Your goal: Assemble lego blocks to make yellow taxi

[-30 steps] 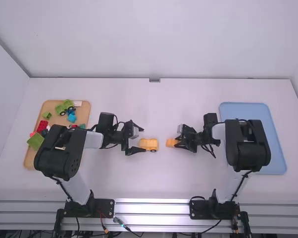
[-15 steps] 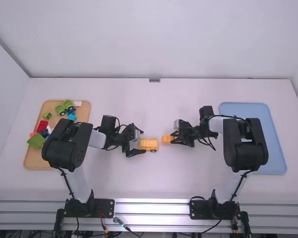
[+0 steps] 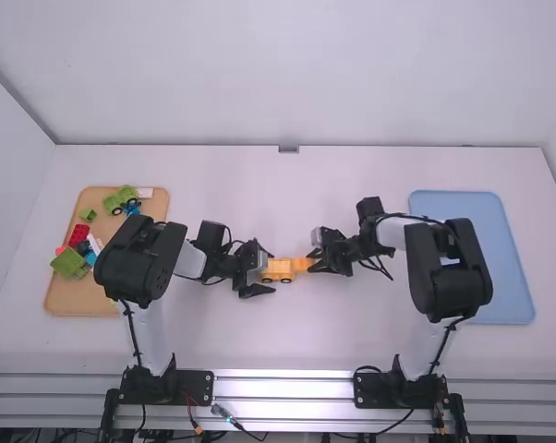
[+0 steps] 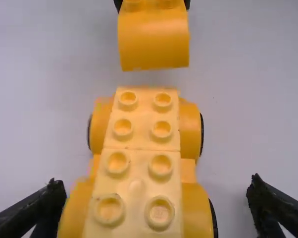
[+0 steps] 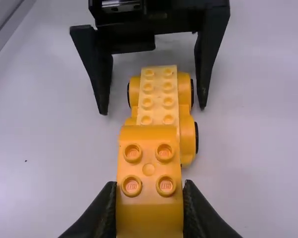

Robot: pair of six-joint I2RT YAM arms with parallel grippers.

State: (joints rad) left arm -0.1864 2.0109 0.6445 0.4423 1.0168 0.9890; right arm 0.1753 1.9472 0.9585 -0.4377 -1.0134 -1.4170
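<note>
Evidently, the wheeled body (image 4: pixel 139 153) was assembled and straddled by the spread left pincer (image 4: pixel 155 182); near it, the rounded block (image 5: pixel 149 169), unmounted, was pinched by the right pincer (image 5: pixel 150 188).

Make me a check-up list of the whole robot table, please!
Surface: white table, with a tiny dark speck.
Job's things: yellow car on the table; curved yellow block at its end, not on top.
Clutter: wooden tray with green, red and blue toy pieces; blue tray on the right.
Left hand: open, fingers on either side of the car.
Right hand: closed on the block.
Cables: black ones loop along the arms; more wires near the bases.
Surroundings: pale walls, silver rail.
People: nothing seen.
</note>
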